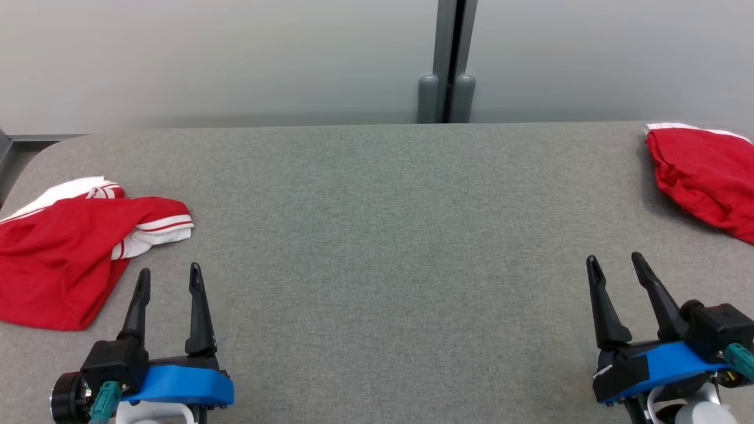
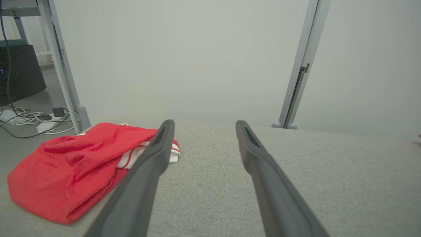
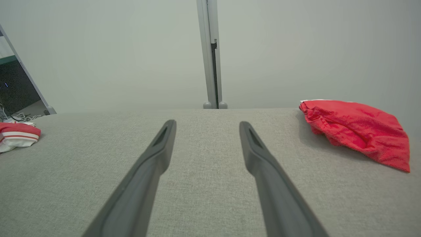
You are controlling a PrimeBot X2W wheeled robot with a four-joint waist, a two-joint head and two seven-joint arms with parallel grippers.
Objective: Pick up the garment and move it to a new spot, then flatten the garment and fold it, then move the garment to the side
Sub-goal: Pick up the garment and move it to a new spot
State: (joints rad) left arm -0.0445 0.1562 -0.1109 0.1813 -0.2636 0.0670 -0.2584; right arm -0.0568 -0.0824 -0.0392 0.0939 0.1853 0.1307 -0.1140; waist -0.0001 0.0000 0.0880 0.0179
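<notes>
Head view, with both wrist views. Grey fabric-covered table (image 1: 377,235) (image 2: 329,171) (image 3: 82,148) before a pale wall (image 1: 235,59); a grey post (image 1: 447,59) (image 2: 301,65) (image 3: 210,49) rises behind the table's far edge, near its middle.

Left gripper (image 1: 169,270) (image 2: 204,122): over the table's near left part, fingers spread wide apart, nothing between them, tips pointing toward the table's far edge. In its wrist view, bare table cloth shows in the gap.

Right gripper (image 1: 615,257) (image 3: 207,121): over the table's near right part, fingers likewise spread and empty, tips leaning slightly toward the table's middle.

Left garment (image 1: 59,259) (image 2: 72,164) (image 3: 18,131): red cloth with white, red-striped trim, lying crumpled on the table's left end and running off the head view's left edge. The left gripper's outer finger stands just beside it; the two do not touch.

Right garment (image 1: 707,171) (image 3: 358,131): red cloth with a white edge, bunched at the table's far right corner, well apart from the right gripper.

Which of the two garments the task concerns cannot be told. The table's middle, between the garments, carries nothing.

Beyond the table's left end, the left wrist view shows cables (image 2: 29,118) on the floor and a dark cabinet (image 2: 19,72).
</notes>
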